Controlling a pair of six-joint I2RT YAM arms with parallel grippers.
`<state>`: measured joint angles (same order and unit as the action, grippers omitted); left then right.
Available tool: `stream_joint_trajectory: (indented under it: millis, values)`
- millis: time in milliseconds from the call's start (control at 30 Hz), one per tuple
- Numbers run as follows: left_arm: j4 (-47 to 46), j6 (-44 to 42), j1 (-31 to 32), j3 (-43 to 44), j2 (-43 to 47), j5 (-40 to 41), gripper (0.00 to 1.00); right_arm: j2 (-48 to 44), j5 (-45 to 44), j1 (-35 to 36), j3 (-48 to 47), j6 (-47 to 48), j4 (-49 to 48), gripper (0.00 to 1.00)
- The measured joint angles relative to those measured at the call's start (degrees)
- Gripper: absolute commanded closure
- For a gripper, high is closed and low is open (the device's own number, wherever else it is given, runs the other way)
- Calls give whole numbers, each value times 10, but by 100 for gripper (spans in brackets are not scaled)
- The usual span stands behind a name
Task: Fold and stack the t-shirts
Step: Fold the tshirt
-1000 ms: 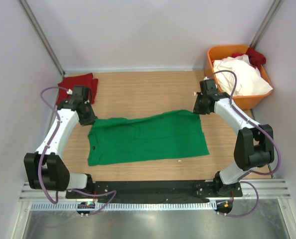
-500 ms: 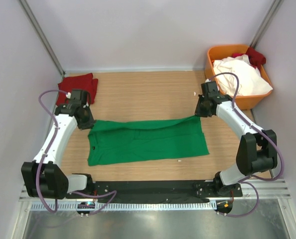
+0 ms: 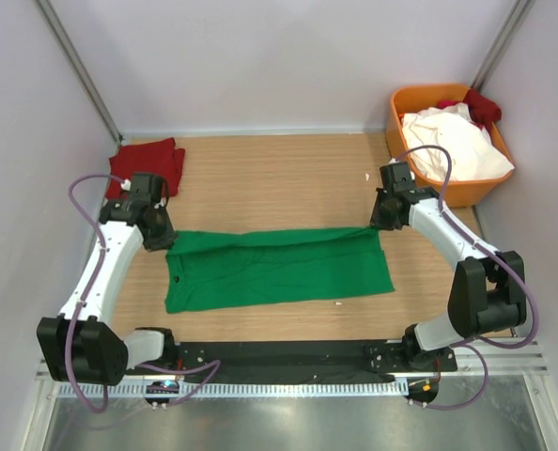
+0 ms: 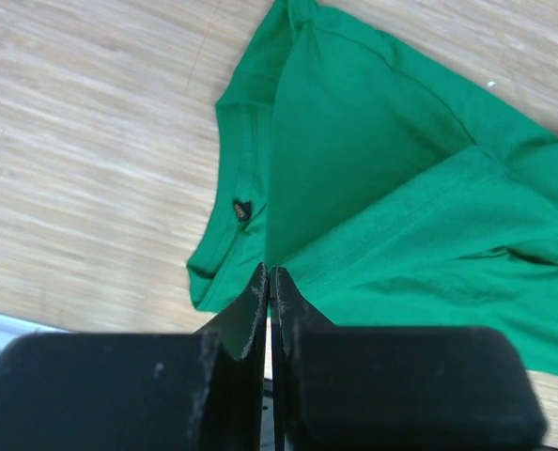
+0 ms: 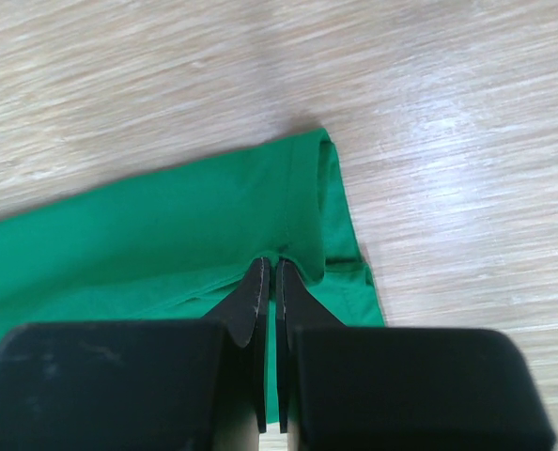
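Top external view: a green shirt (image 3: 277,268) lies across the near middle of the desk (image 3: 279,178), its long side running left to right and its collar at the left end. Its far edge is drawn into a straight line between the two arms. The left pincer (image 3: 162,237) is at the shirt's far left corner, and the right pincer (image 3: 377,224) is at the far right corner.

Left wrist view: the left pincer (image 4: 269,272) has its fingers pressed together on a ridge of green cloth that rises from the desk to the tips. The collar (image 4: 230,193) lies flat just beside it.

Right wrist view: the right pincer (image 5: 268,263) is likewise clamped on the green shirt, nipping a fold by the hem corner.

A red shirt (image 3: 147,162) sits folded in the far left corner of the desk, well apart from the green one. An orange bin (image 3: 399,117) stands at the far right, holding crumpled white shirts (image 3: 453,141) with a dark red cloth (image 3: 481,105) behind them.
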<state>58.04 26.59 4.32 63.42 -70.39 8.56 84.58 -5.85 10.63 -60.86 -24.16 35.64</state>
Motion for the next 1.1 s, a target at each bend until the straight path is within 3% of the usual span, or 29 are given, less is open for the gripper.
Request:
stream_joint_trajectory:
  millis: [567,1000,1067,1100]
  values:
    - [55,15,1,-10,20,-9,96,18,-18,0,12,-16,-5,99]
    - [91,31,3,-33,69,-45,86,41,-41,0,28,-30,-18,98]
    - [93,32,3,-33,75,-46,81,41,-44,0,32,-30,-18,88]
    - [94,32,4,-33,76,-46,71,41,-48,0,34,-30,-17,75]
